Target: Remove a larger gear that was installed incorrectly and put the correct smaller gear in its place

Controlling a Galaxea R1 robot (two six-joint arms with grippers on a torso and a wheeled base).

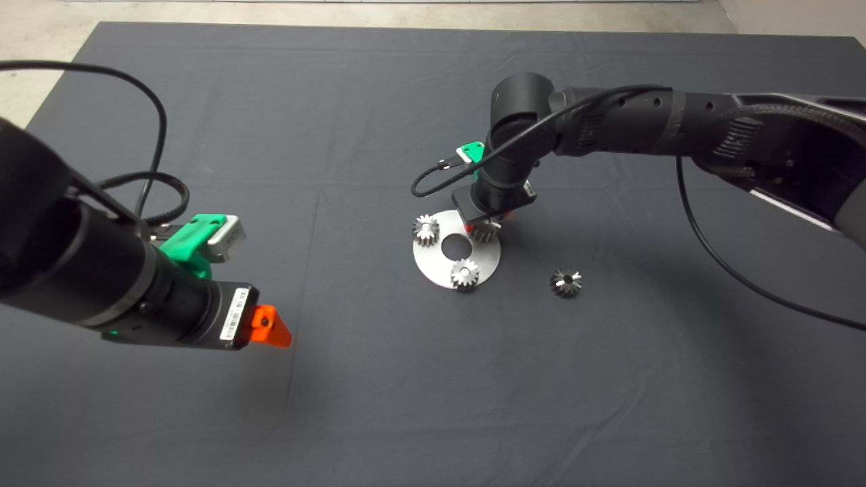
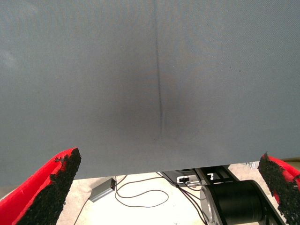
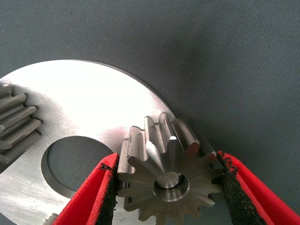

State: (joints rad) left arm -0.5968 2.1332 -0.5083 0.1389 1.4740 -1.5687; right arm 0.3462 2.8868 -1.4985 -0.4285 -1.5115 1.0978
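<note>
Head view only: all 4 gears at once. 3 small ones on the round steel plate [image 1: 433,269] around its centre hole: the smaller gear [image 1: 484,233] at the plate's far right rim, half hidden under the right wrist, a second small gear [image 1: 425,230] at the far left rim, a third small gear [image 1: 465,274] at the near rim. The larger gear [image 1: 566,282] off the plate, alone on the mat [image 1: 379,392] to the plate's right, dark centre hole facing up, touched by nothing.

Right wrist view only: the grip itself. Right gripper [image 3: 168,158] closed around the smaller gear, 1 black pad pressed on the teeth at each side. Gear sitting flat on the plate beside the centre hole, shiny hub up. Teeth of a neighbouring gear just visible at the picture's edge.

Left gripper [image 1: 270,328] hanging over bare mat well to the left of the plate, holding nothing. Left wrist view: red fingers [image 2: 58,185] spread wide apart, a faint crease in the cloth between them.

Dark grey cloth mat, lightly creased, covering the table. Past its edge in the left wrist view: pale floor, loose black cables [image 2: 140,192], a small grey box [image 2: 101,190]. Pale concrete floor along the far edge in the head view.
</note>
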